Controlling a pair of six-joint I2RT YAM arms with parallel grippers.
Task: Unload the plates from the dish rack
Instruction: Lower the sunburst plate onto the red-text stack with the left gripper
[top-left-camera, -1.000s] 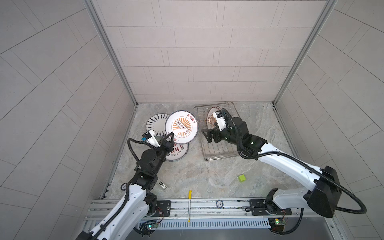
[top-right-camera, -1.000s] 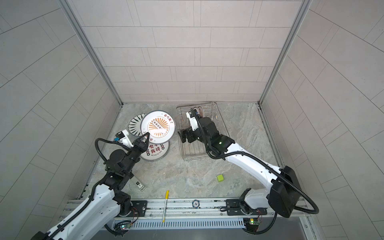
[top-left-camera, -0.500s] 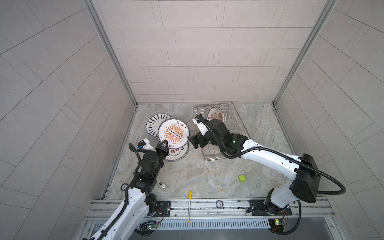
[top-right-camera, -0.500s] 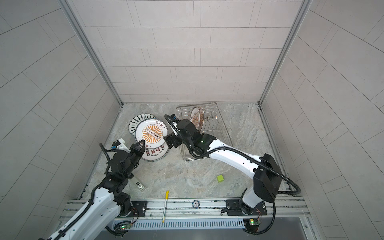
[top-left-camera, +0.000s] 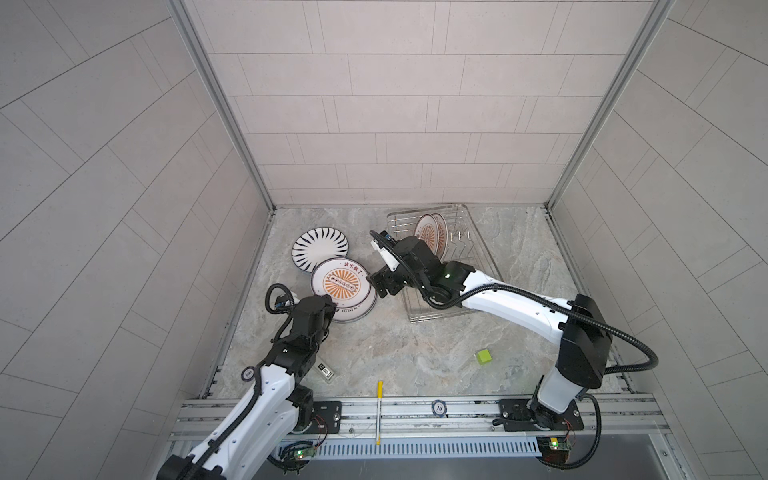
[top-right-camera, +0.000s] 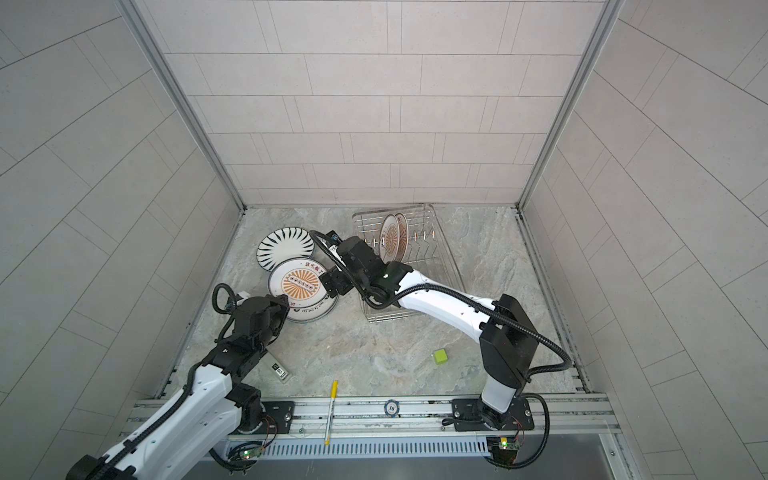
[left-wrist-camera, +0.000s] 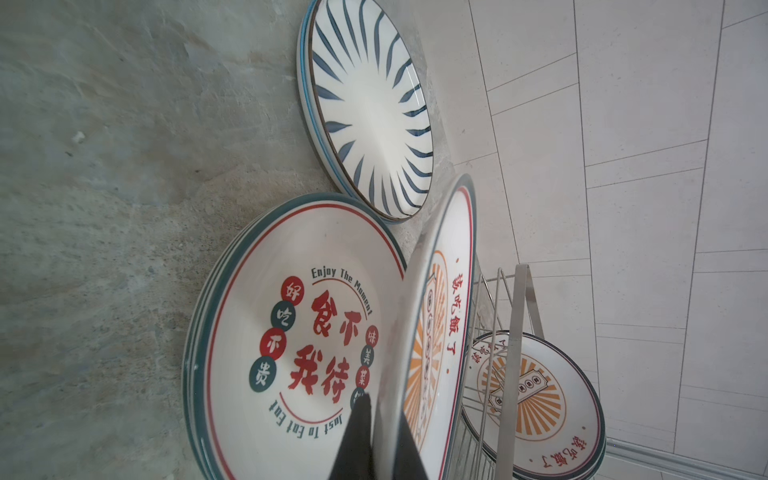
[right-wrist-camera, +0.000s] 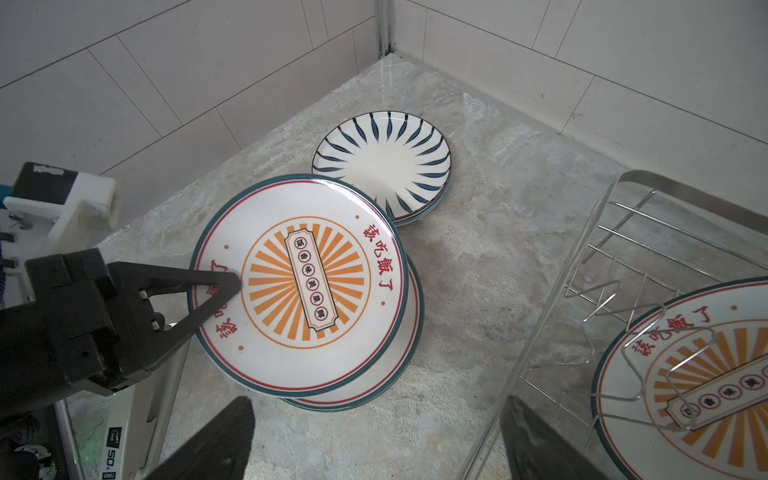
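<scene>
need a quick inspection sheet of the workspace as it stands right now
surface: marbled tabletop, no spills seen
job's things: sunburst plate held tilted over a flat plate stack; blue-striped plate flat beside it; two sunburst plates upright in the dish rack
clutter: green cube, yellow pen, "10" chip, small label tag
grippers: left gripper shut on the held plate's rim; right gripper open, empty
cables: black hoses loop off both arms
surroundings: tiled walls, front rail
</scene>
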